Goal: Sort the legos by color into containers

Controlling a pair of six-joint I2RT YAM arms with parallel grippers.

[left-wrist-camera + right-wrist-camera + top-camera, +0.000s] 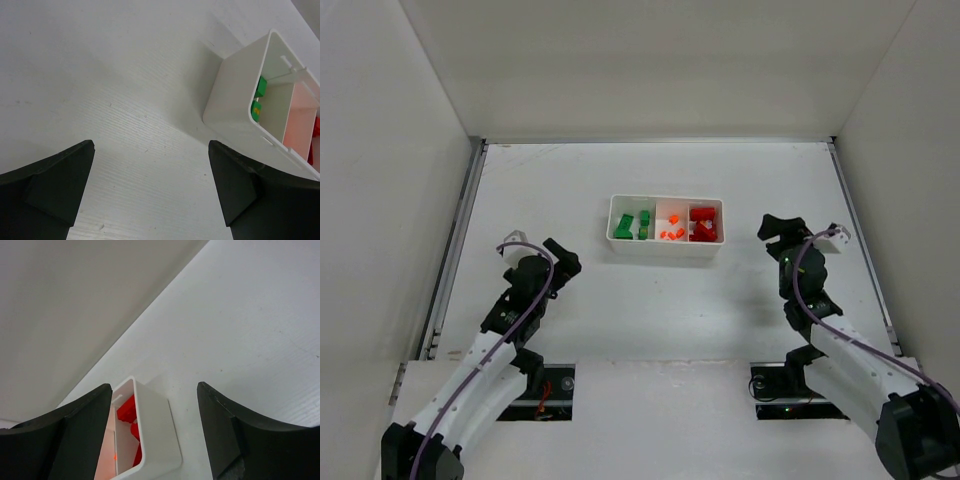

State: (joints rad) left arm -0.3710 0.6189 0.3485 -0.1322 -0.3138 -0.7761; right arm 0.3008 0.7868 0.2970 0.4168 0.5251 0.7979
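So the tabletop (650, 320) is plain white, and up close in the left wrist view it has fine ribbed lines and a few tiny scuffs. It's boxed in by white walls: a left wall (380, 200), a back wall (650, 70) and a right wall (920, 180). A grey metal rail (455, 250) runs along the left edge, and there's a matching one (863, 245) on the right edge. A raised white panel (660, 420) sits across the near edge, with two dark rectangular cutouts in it, one near the left corner (560, 385) and one towards the right (765, 385).
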